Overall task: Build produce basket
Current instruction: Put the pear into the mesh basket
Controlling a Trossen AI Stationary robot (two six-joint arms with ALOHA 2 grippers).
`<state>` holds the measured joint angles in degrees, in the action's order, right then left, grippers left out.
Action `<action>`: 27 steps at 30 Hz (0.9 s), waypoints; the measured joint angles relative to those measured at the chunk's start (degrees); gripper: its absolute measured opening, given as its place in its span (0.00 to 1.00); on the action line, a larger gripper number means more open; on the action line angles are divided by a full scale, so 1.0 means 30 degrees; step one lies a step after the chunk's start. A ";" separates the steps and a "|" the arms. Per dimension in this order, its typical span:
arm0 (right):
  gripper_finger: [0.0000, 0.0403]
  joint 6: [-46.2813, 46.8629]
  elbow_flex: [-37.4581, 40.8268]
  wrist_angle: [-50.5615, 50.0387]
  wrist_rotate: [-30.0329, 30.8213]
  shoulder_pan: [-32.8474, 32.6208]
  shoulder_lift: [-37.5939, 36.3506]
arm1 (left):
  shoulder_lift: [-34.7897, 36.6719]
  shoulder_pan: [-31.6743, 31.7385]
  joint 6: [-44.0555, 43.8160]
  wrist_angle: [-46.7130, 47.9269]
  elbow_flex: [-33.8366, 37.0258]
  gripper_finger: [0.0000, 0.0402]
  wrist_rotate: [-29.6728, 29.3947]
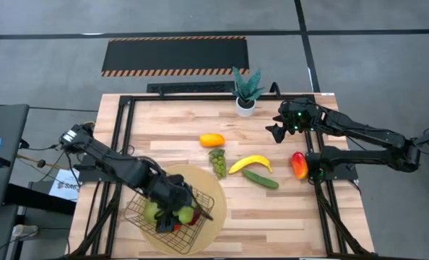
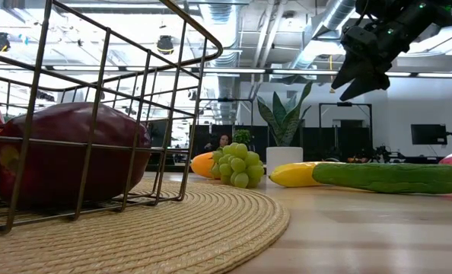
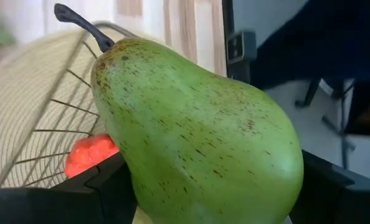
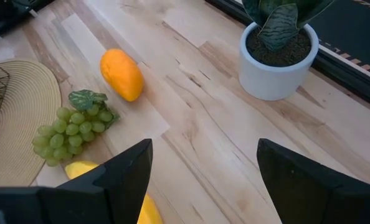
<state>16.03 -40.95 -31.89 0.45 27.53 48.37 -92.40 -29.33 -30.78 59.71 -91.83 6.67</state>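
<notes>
A green pear [image 3: 197,130] is clamped between the fingers of the left gripper [image 1: 177,210], which is held high over the basket [image 1: 139,209]; the fruit is probably still to be lowered so that it can be let go onto the pile rather than dropped from height. Inside the wire walls a red apple [image 2: 66,160] and other pieces are already lodged, so little free floor is judged to remain. The basket is seated on a round woven mat [image 2: 211,228] near the front edge of the bench [image 1: 287,224].

The right gripper [image 1: 278,132] is held released and empty above the bench, beside the potted plant [image 1: 246,90]. Below it, on open wood, the grapes [image 4: 70,130], an orange mango [image 4: 121,74], the banana [image 1: 250,164], the cucumber [image 1: 261,179] and a red mango [image 1: 299,165] are left well apart, so approach room is ample.
</notes>
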 joint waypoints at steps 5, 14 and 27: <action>0.77 -0.0007 0.0000 -0.0003 0.0000 0.0000 0.0004 | -0.1509 -0.0242 0.0532 0.0146 0.0000 0.73 0.0205; 0.77 -0.0007 0.0000 0.0005 0.0000 0.0000 0.0004 | -0.3543 -0.1410 0.1668 0.0100 0.0000 0.73 0.1055; 0.77 -0.0022 0.0000 0.0278 0.0000 0.0000 0.0004 | -0.5210 -0.1409 0.1688 -0.0193 0.0051 0.76 0.0683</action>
<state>15.97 -40.95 -31.06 0.45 27.53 48.38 -108.03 -33.56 -25.71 59.13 -91.68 8.72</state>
